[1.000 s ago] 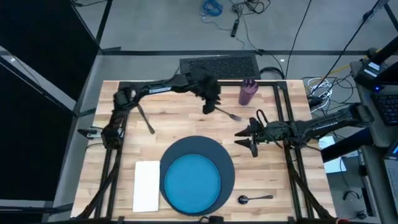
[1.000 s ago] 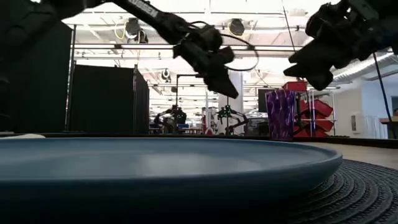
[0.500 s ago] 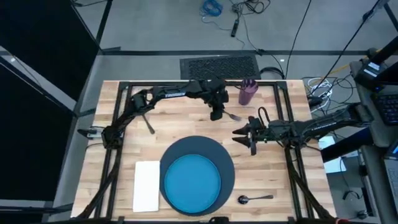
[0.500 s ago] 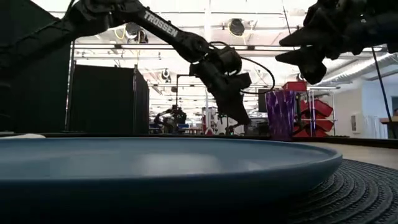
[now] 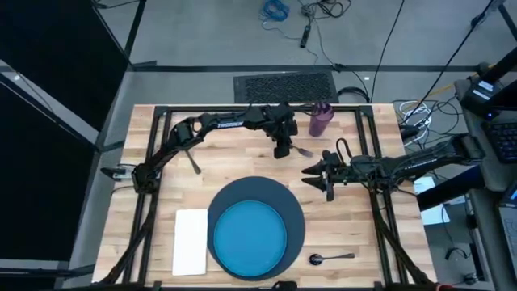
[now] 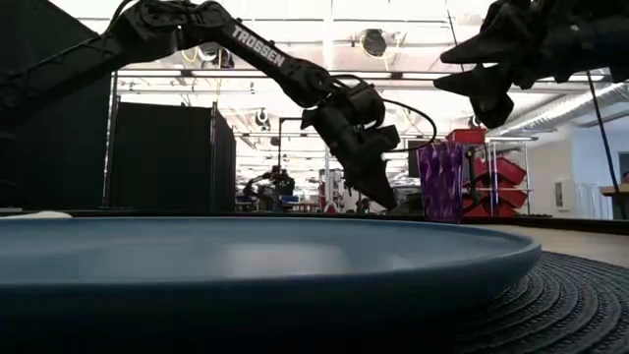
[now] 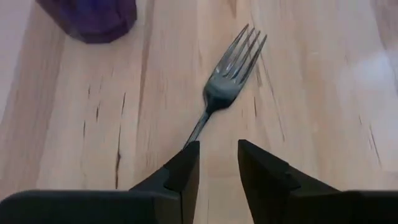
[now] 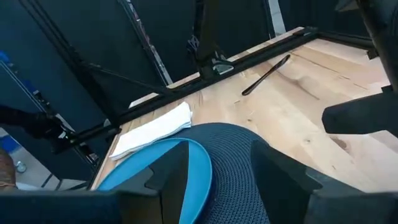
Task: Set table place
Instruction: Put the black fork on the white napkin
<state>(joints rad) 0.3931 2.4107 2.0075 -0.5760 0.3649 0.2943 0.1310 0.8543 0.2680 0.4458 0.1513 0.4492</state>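
We see the left gripper (image 7: 216, 168) low over the far middle of the tabletop (image 5: 218, 166), its two fingers (image 7: 184, 171) parted by a narrow gap and closed on nothing. The handle of the dark fork (image 7: 227, 84) runs in toward that gap and disappears behind one finger, so we cannot tell whether finger and handle touch; the tines point away from the gripper and the fork lies flat on the planks. Just beyond the tines stands the purple cup (image 7: 89, 17), near the far edge. From above, the left arm stretches from its base at the left side across the back of the tabletop to reach this spot.

The right gripper (image 5: 317, 178) hangs in the air to the right of the fork, above bare wood, with its fingers (image 8: 283, 177) spread apart and empty. It points toward the charger (image 5: 291, 206).

The dark slate-blue charger sits at the near middle of the tabletop with the bright blue plate (image 5: 249, 236) resting on it. The white napkin (image 5: 191, 241) lies just left of the charger. The spoon (image 5: 331, 258) lies near the charger's right side, close to the near edge. The knife (image 5: 189, 155) lies on the left part of the tabletop, well apart from the plate.
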